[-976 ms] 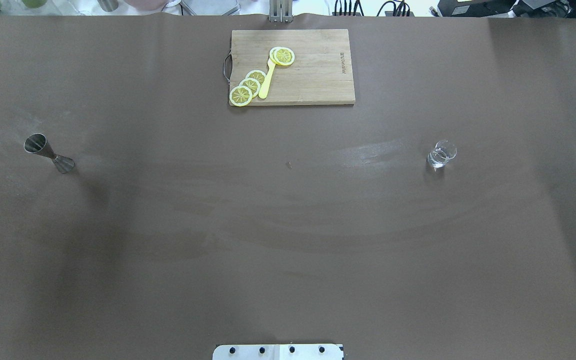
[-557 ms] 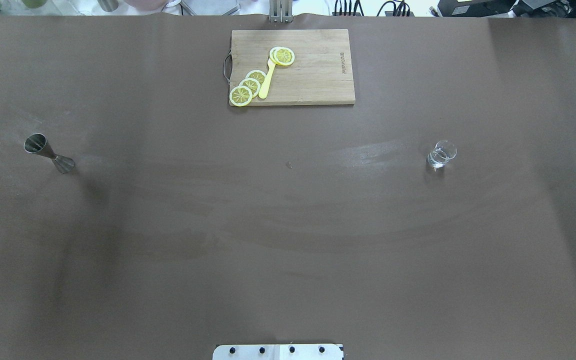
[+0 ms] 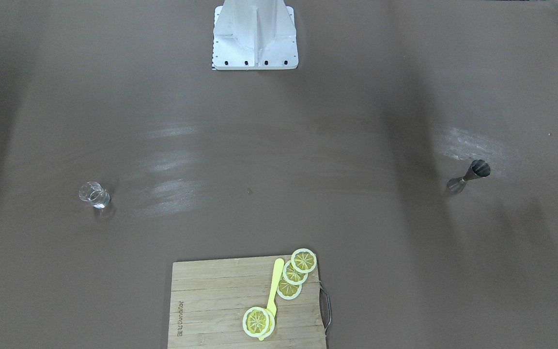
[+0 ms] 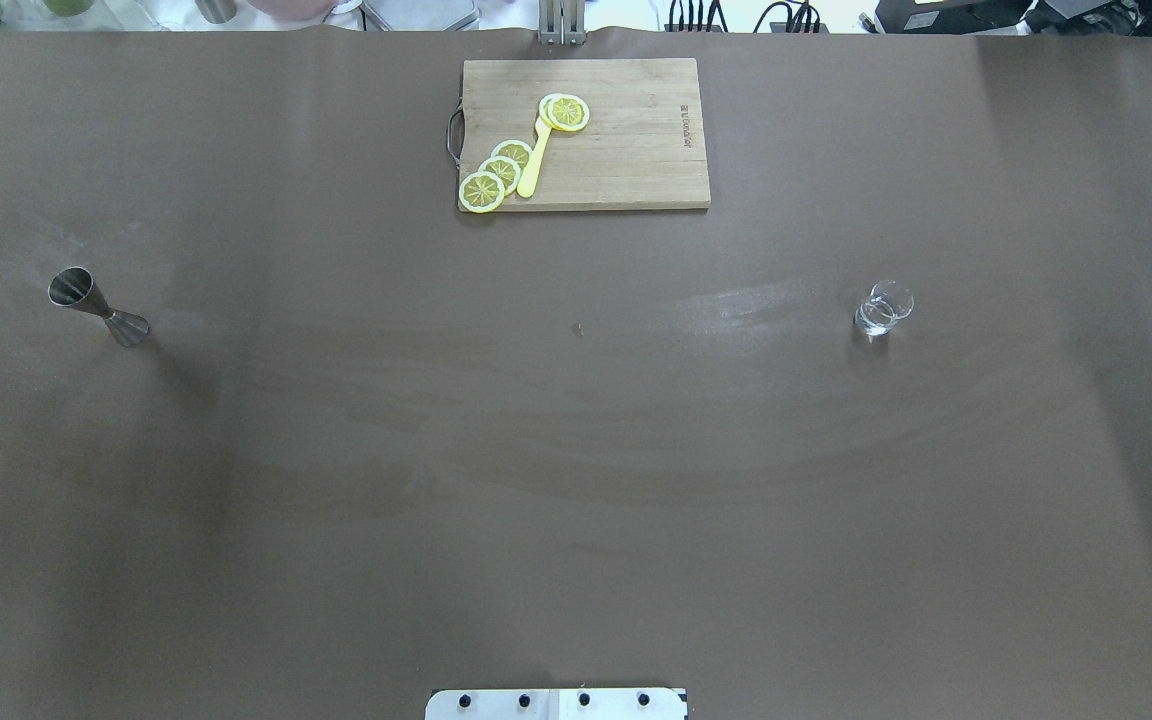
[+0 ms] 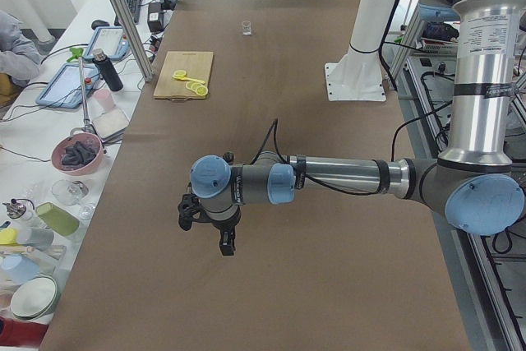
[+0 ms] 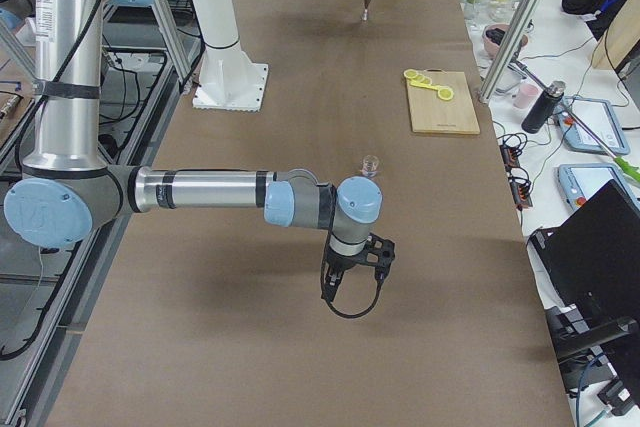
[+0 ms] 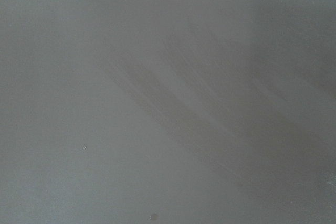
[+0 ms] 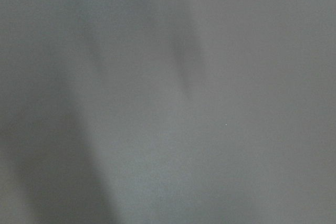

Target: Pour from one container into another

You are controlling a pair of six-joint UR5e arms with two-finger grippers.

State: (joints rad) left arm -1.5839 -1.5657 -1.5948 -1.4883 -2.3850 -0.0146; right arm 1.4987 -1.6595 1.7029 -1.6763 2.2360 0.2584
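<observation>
- Right now the small clear glass cup with a pouring lip (image 4: pixel 883 307) is standing upright on the brown table cover (image 4: pixel 576 450), on the robot's right side, with clear liquid showing in its bottom.
- The grey steel hourglass-shaped jigger (image 4: pixel 96 306) is standing upright on the robot's left side, well apart from the cup and closer to its end of the table than the cup is to the other.
- A wide stretch of bare cover is lying between the two, and nothing is crowding either one.
- The wooden cutting board (image 4: pixel 626 150) is sitting at the far edge, near the middle, carrying yellow lemon slices (image 4: pixel 499 172) and a yellow plastic utensil (image 4: pixel 533 160).
- The white base plate (image 4: pixel 556 703) is sitting at the near edge, centred.
- The left gripper (image 5: pixel 226 242) is hanging above bare cover near the table's left end, touching nothing; whether its jaws are apart or closed I cannot tell.
- The right gripper (image 6: pixel 328 285) is hanging above bare cover towards the right end, with the cup standing further in along the table; its jaw state I cannot tell either.
- Both wrist cameras are showing only plain cover.
</observation>
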